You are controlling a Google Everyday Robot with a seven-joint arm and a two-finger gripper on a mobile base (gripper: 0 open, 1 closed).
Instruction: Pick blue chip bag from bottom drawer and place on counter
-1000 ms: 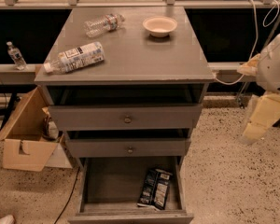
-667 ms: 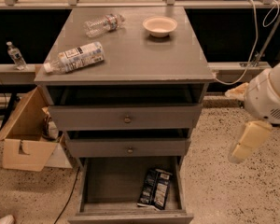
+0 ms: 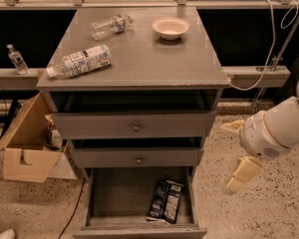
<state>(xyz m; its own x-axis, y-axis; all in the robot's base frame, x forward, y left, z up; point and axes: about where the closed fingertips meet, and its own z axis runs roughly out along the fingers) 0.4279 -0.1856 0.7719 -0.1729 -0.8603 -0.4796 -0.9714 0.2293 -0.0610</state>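
Camera view put the cream gripper, fully open, at three o'clock from the grey wooden bottom drawer; it needed to drop squarely over the crinkly navy foil chip bag.

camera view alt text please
A blue chip bag lies in the open bottom drawer of a grey cabinet, with the robot's empty claw hanging beside the cabinet. Two bottles and a bowl sit on the counter.

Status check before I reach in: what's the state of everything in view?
bottom drawer: pulled open
blue chip bag: lying flat in bottom drawer, right side
end effector: low, right of bottom drawer, clear of blue chip bag
large bottle: on its side on counter
small bottle: on its side on counter
bowl: upright, empty
cardboard box: open, on floor
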